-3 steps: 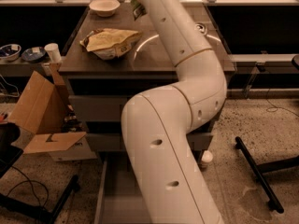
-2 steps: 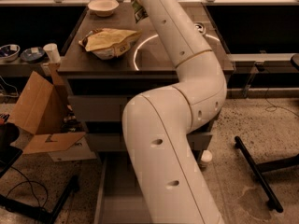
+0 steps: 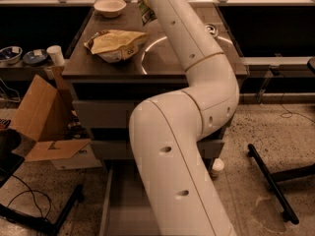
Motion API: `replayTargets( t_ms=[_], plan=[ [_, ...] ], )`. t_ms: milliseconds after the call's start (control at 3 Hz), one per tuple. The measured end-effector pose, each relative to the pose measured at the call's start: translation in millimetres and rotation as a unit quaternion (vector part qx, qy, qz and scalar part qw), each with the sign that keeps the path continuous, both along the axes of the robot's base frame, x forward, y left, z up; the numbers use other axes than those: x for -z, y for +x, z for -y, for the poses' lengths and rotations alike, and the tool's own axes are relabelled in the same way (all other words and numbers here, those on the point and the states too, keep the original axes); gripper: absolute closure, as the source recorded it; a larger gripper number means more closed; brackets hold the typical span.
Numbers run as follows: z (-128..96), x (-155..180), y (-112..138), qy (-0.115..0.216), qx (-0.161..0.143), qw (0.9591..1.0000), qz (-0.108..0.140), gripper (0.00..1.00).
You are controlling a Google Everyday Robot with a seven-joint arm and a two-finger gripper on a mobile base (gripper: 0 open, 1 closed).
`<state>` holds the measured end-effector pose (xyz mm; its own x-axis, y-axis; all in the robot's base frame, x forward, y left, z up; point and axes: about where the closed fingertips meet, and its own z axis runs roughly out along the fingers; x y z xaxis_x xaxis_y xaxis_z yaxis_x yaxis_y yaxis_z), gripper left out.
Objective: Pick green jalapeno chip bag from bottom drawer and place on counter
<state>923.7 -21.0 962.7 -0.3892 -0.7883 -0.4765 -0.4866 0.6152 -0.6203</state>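
The gripper is hidden behind the far end of the white arm (image 3: pixel 197 82), at the top edge above the back of the counter (image 3: pixel 167 65) — open or closed cannot be told. Just beneath that spot a sliver of the green jalapeno chip bag (image 3: pixel 143 11) shows against the arm. Nearer, left of it, lie a tan bag (image 3: pixel 117 44) and a white bowl (image 3: pixel 110 6). Far below, the bottom drawer (image 3: pixel 123 203) stands open over speckled floor (image 3: pixel 275 132) — a cardboard box (image 3: pixel 39 112) to its left.
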Motion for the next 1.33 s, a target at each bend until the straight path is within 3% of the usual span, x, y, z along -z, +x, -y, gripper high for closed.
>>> replayTargets(
  t_ms=[333, 667, 1000, 1333],
  plan=[
    [0.0, 0.0, 0.0, 0.0, 0.0, 1.0, 0.0, 0.13],
    [0.0, 0.1, 0.0, 0.0, 0.0, 1.0, 0.0, 0.0],
    [-1.0, -13.4, 0.0, 0.029, -0.02, 0.9993, 0.015, 0.0],
    [6.2, -75.9, -7.4, 0.064, -0.024, 0.9949, 0.074, 0.0]
  ],
)
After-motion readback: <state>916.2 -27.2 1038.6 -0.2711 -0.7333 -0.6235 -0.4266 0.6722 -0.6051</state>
